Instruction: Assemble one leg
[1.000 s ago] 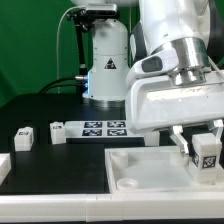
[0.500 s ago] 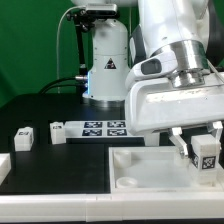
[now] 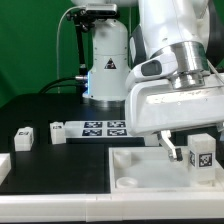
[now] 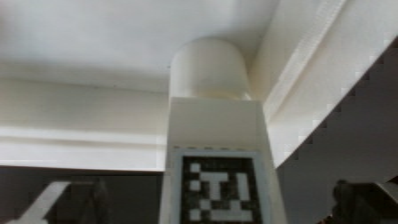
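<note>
The leg point(image 3: 203, 155) stands released beneath the pincer point(image 3: 194, 149), whose fingers are open on either side of it, its marker face turned outward. In the exterior view it is off the bench point(image 3: 60, 165), in the corner of the big white tray point(image 3: 128, 172) directly beneath the pincer. Well apart from the pincer, toward the exterior view's left, a small block point(image 3: 24, 135) and a second block point(image 3: 57, 132) lie untouched, with the marker board point(image 3: 100, 127) between them and the pincer.

In the wrist view, the leg point(image 4: 217, 150) runs straight out from the pincer. Its marker is near the pincer and its rounded end points into an inner corner of the tray point(image 4: 89, 50). That end rests on the tray.

To my eye the picking up and carrying are done and the leg looks lined up with its corner. Fixing it firm is yet to do.
</note>
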Robot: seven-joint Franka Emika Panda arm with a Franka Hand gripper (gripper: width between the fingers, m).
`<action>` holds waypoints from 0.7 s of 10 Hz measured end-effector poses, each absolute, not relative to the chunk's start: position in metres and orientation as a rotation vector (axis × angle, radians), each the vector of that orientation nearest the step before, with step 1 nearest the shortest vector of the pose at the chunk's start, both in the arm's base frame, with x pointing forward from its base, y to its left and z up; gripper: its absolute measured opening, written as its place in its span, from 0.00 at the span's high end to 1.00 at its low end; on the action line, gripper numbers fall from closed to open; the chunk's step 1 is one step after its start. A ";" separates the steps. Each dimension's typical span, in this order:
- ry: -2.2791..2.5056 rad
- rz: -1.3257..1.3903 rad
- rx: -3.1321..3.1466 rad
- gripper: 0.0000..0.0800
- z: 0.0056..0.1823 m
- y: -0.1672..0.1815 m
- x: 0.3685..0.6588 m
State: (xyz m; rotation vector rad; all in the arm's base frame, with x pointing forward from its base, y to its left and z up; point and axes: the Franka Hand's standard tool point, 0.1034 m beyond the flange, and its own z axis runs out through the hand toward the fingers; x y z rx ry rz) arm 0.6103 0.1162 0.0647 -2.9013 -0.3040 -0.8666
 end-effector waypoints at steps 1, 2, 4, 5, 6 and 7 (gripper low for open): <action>-0.304 -0.866 -2.901 0.19 0.065 0.116 0.610; -0.304 -0.866 -2.901 0.19 0.065 0.116 0.610; -0.304 -0.866 -2.901 0.19 0.064 0.116 0.610; -0.304 -0.866 -2.902 0.19 0.064 0.116 0.610; -0.304 -0.866 -2.902 0.19 0.064 0.116 0.610; -0.304 -0.862 -2.903 0.19 0.064 0.116 0.610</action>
